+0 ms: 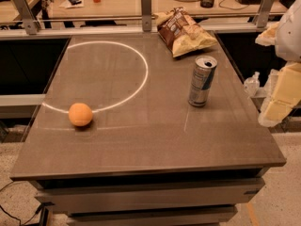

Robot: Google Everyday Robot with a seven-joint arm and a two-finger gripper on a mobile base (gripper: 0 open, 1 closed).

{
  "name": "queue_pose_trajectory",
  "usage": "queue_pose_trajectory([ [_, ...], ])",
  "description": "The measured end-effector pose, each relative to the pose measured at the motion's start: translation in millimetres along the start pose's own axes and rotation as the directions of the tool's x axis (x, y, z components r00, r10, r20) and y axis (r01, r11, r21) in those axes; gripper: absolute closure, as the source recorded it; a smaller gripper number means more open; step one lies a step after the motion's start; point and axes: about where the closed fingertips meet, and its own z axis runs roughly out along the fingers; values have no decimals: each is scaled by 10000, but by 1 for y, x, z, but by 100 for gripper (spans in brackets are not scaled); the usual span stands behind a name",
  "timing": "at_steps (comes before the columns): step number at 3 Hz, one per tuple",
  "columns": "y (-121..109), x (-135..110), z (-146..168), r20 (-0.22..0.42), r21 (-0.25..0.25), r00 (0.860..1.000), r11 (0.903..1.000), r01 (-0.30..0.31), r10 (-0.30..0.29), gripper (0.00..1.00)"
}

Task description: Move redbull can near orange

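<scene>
The redbull can stands upright on the right side of the grey table, silver with blue panels, its top opened. The orange lies on the table's left side, far from the can, beside a bright ring-shaped reflection. My gripper is at the right edge of the view, off the table's right side, to the right of the can and apart from it, holding nothing that I can see.
A brown-and-yellow chip bag lies at the table's far right, just behind the can. A railing with metal posts runs along the far edge, with a cluttered desk behind it. The floor drops away at the table's sides.
</scene>
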Motion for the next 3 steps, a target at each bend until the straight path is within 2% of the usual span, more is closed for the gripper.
queue_pose_trajectory([
  [1, 0, 0, 0, 1, 2, 10000, 10000, 0, 0, 0],
  [2, 0, 6, 3, 799, -246, 9947, 9978, -622, 640, 0],
  [3, -10, 47, 33, 2453, -731, 9394, 9708, -2283, 2394, 0],
])
